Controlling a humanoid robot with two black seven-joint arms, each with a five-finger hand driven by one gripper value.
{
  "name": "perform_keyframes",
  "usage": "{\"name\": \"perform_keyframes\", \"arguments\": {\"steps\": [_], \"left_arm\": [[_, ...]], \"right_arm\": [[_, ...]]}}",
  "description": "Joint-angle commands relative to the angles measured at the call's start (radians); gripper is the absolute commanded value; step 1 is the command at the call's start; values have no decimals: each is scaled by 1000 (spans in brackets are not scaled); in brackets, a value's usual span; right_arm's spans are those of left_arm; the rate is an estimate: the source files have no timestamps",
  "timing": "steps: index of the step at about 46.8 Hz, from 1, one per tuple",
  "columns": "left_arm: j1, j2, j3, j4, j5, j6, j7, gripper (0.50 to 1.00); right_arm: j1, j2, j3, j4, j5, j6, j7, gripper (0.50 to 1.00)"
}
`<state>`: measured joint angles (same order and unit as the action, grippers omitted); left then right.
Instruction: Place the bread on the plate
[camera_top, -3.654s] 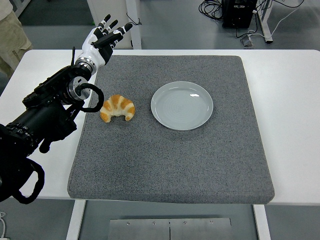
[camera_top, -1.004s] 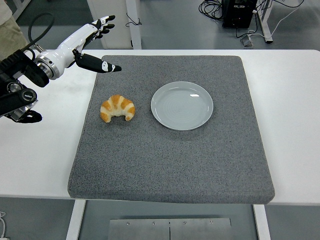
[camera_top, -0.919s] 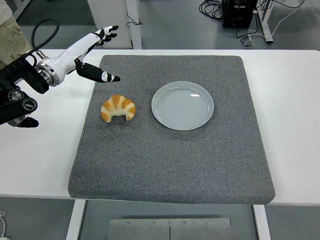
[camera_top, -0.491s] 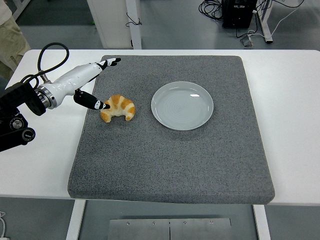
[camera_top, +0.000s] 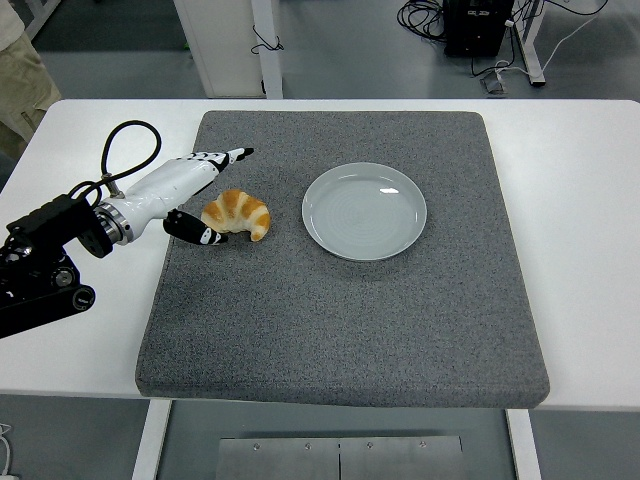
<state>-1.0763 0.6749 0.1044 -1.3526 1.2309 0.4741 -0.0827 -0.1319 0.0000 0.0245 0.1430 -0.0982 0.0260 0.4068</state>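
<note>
A golden croissant (camera_top: 237, 214) lies on the left part of the grey mat (camera_top: 340, 320). A pale round plate (camera_top: 364, 210) sits to its right, with nothing on it. My left hand (camera_top: 212, 196), white with black fingertips, is spread around the croissant's left side. The fingers (camera_top: 232, 155) reach past its far side and the thumb (camera_top: 199, 233) lies at its near side. The hand is open and does not hold the bread. The right arm does not show.
The mat covers most of the white table (camera_top: 590, 200). A person's sleeve (camera_top: 22, 70) shows at the top left corner. Cables and furniture legs (camera_top: 480, 30) stand on the floor beyond the table.
My left hand has come down from above the mat's far left corner and moved toward me, ending low around the croissant's left side. Croissant and plate have stayed put.
</note>
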Motion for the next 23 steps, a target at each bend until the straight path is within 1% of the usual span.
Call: {"name": "perform_keyframes", "arguments": {"steps": [1, 4, 16, 23], "left_arm": [[9, -21, 5, 38, 1, 9, -3, 984], [13, -41, 5, 73, -1, 9, -2, 984], [15, -74, 5, 116, -11, 11, 1, 983], [35, -95, 0, 142, -13, 14, 0, 983]], "right_arm": [[0, 0, 0, 0, 0, 0, 0, 1000], [0, 0, 0, 1, 0, 0, 0, 1000], [0, 0, 0, 1, 0, 0, 1, 1000], [0, 0, 0, 1, 0, 0, 1, 1000]]}}
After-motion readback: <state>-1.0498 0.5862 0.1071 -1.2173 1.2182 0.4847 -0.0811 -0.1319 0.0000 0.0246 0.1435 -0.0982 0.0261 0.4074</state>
